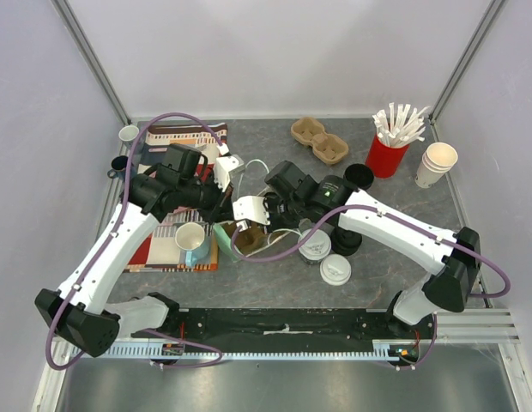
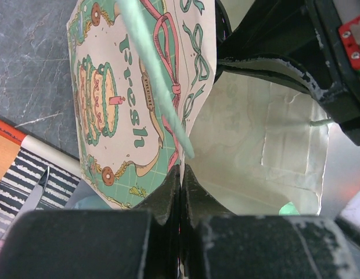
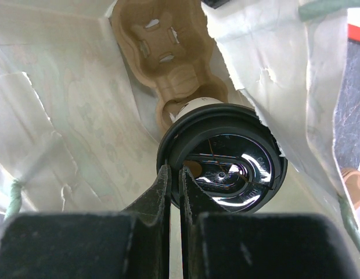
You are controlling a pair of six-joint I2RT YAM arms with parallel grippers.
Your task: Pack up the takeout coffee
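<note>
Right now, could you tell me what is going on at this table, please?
The left pincer is shut on the rim of the printed paper bag, holding it open. The right pincer is inside the bag, clamped on the lid edge of a black-lidded cup at the cardboard carrier lying in there. Whether the cup is seated cannot be told. One white-lidded cup and a loose white lid are on the table outside the bag.
</note>
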